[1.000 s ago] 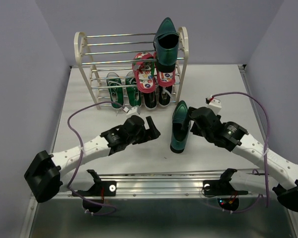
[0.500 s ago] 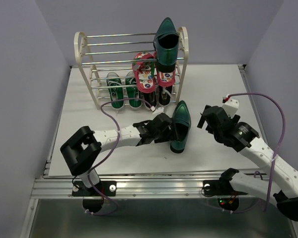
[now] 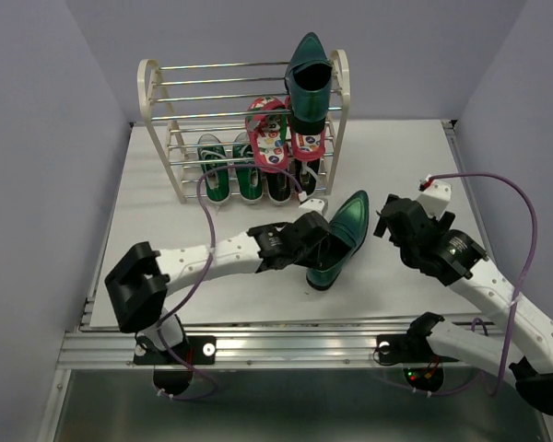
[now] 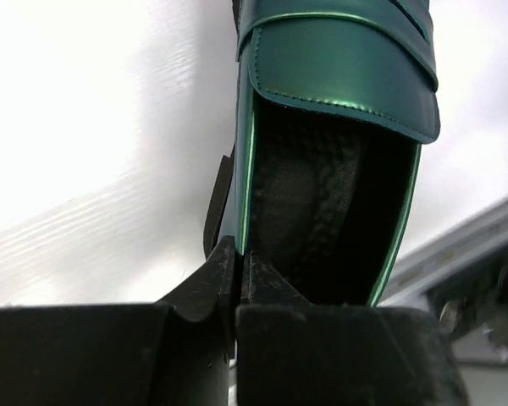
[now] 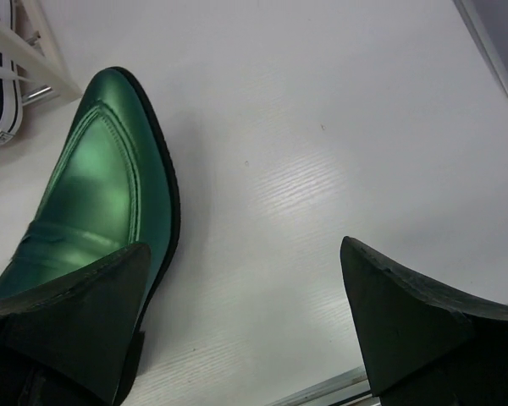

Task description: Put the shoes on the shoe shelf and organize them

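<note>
A glossy dark teal loafer [image 3: 347, 227] lies on the white table, its toe pointing up and right. My left gripper [image 3: 315, 243] is shut on the left wall of its opening; the left wrist view shows the jaws [image 4: 237, 264] pinching that thin edge of the loafer [image 4: 339, 76]. My right gripper [image 3: 385, 221] stands open to the right of the toe, apart from the loafer [image 5: 93, 194], with bare table between its fingers [image 5: 244, 254]. The shoe shelf [image 3: 150, 92] at the back holds the other loafer [image 3: 309, 78] upright on top, red-pink flip-flops [image 3: 269, 138] mid-tier, and green sneakers [image 3: 214, 175] and black sneakers [image 3: 278, 186] at the bottom.
A metal rail [image 3: 295, 341] runs along the table's near edge, by the arm bases. Purple cables [image 3: 203, 198] loop above both arms. Grey walls close in the left, right and back sides.
My left arm reached right to the loafer and its gripper shut on the opening's edge. The loafer's toe swung to the right. My right gripper drew back to the right, staying open.
</note>
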Robot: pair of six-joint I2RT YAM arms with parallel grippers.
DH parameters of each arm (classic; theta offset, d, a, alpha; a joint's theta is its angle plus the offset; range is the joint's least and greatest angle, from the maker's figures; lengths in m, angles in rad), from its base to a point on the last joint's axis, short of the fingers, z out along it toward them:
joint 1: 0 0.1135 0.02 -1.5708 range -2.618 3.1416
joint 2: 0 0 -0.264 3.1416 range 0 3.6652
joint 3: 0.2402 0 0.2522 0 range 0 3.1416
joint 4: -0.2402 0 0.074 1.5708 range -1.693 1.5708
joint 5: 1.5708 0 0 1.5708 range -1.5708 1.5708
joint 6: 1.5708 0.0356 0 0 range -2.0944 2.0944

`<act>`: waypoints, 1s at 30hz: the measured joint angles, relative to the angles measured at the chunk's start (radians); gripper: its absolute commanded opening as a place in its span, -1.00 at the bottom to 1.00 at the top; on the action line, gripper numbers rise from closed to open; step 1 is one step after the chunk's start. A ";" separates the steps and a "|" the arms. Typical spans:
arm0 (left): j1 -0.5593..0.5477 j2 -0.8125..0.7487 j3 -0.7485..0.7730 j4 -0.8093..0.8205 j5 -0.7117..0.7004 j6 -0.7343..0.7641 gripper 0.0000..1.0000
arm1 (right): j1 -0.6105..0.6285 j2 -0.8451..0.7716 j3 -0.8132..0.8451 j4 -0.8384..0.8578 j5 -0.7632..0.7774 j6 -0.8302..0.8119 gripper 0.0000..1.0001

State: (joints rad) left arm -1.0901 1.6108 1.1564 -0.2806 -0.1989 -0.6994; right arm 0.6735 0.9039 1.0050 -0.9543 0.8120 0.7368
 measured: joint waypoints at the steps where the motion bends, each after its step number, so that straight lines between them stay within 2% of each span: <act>1: -0.012 -0.034 0.000 -0.030 -0.013 0.039 -1.00 | 0.000 0.000 0.000 0.000 0.012 -0.003 1.00; 6: -0.076 -0.305 0.037 -0.166 0.009 0.195 -1.00 | 0.000 -0.021 0.000 -0.003 0.086 -0.016 1.00; 11: -0.087 -0.564 0.164 -0.267 0.021 0.285 -1.00 | 0.000 -0.076 0.000 -0.004 0.168 -0.028 1.00; 14: -0.087 -0.608 0.266 -0.276 0.016 0.311 -1.00 | 0.000 -0.089 0.000 -0.004 0.206 -0.034 1.00; 19: -0.087 -0.537 0.506 -0.310 -0.011 0.384 -1.00 | 0.000 -0.092 -0.012 -0.003 0.212 -0.020 1.00; 24: -0.084 -0.325 0.851 -0.385 -0.217 0.408 -1.00 | 0.000 -0.091 -0.037 -0.004 0.209 -0.007 1.00; 28: -0.016 -0.234 0.971 -0.397 -0.332 0.418 -1.00 | 0.000 -0.083 -0.040 -0.005 0.198 -0.001 1.00; 30: 0.077 -0.220 0.980 -0.398 -0.371 0.417 -1.00 | 0.000 -0.079 -0.040 -0.005 0.193 0.001 1.00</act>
State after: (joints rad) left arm -1.0126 1.3907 2.1365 -0.6788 -0.5697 -0.2825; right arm 0.6735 0.8253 0.9649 -0.9588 1.0046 0.7380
